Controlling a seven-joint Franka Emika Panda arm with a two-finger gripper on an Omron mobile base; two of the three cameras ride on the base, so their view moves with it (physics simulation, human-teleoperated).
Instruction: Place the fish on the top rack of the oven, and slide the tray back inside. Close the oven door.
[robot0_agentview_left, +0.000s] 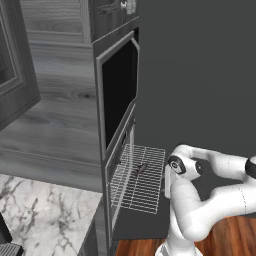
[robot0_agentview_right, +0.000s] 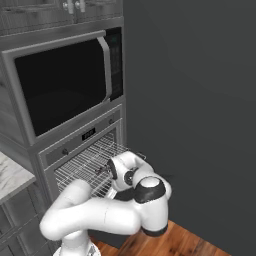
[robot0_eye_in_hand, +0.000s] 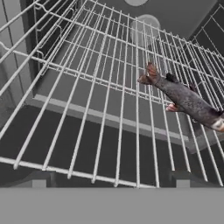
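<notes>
A small dark grey fish (robot0_eye_in_hand: 186, 99) with a pinkish-brown tail lies on the pulled-out top rack (robot0_eye_in_hand: 96, 109), a silver wire grid jutting from the wall oven (robot0_agentview_right: 82, 150). In the hand view the claw (robot0_eye_in_hand: 110, 183) looks down on the grid with its two dark fingertips spread wide and nothing between them. The fish sits to the right of the claw and a little beyond it, apart from both tips. Its long axis runs diagonally, tail toward the far middle of the rack, head toward the near right edge. In the left base view the fish (robot0_agentview_left: 141, 168) rests near the middle of the rack (robot0_agentview_left: 145, 190), beside the robot's wrist. The next move looks likely to be pushing the rack inward, so the claw must meet the rack's front edge and miss the fish. A small display on the oven's control strip is too blurred to read; no other writing is legible.
</notes>
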